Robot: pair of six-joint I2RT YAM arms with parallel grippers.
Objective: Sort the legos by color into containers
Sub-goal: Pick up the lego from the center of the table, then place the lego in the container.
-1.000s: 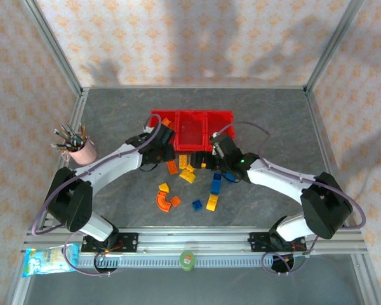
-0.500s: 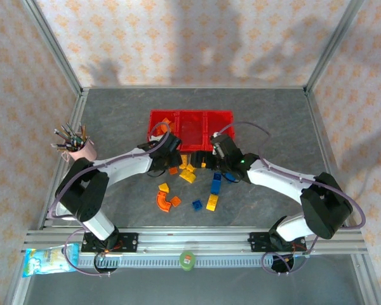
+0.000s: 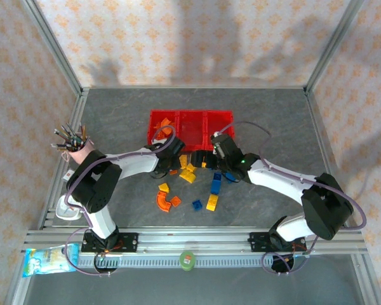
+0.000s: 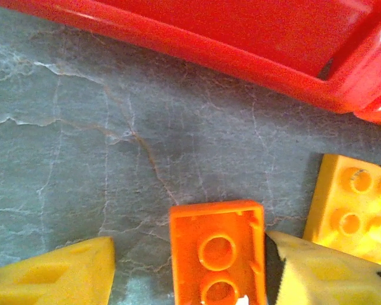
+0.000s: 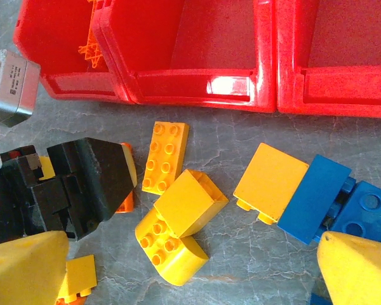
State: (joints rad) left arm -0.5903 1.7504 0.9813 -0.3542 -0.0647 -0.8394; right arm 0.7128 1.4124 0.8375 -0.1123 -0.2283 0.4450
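Note:
An orange lego [image 4: 219, 254] lies studs-down on the table between my left gripper's [image 4: 189, 270] yellow fingers. The right finger [image 4: 305, 267] touches its side; the left finger [image 4: 57, 273] stands apart from it. In the top view this gripper [image 3: 167, 164] is just in front of the left red container [image 3: 153, 124], which holds orange pieces [image 3: 166, 122]. My right gripper [image 5: 190, 270] is wide open above a pile of yellow legos [image 5: 181, 210], with blue legos [image 5: 314, 197] to its right. The three containers [image 5: 197, 89] line the far side.
A curved orange brick [image 3: 165, 202], a blue brick [image 3: 197, 204] and a yellow one [image 3: 211, 202] lie nearer the arm bases. A pink cup of pens [image 3: 76, 147] stands at the left. The left gripper's black body [image 5: 82, 184] sits close beside the right gripper.
The left arm has swung from over the left container down to the orange lego in front of it, and its jaws have narrowed. The right arm has not moved.

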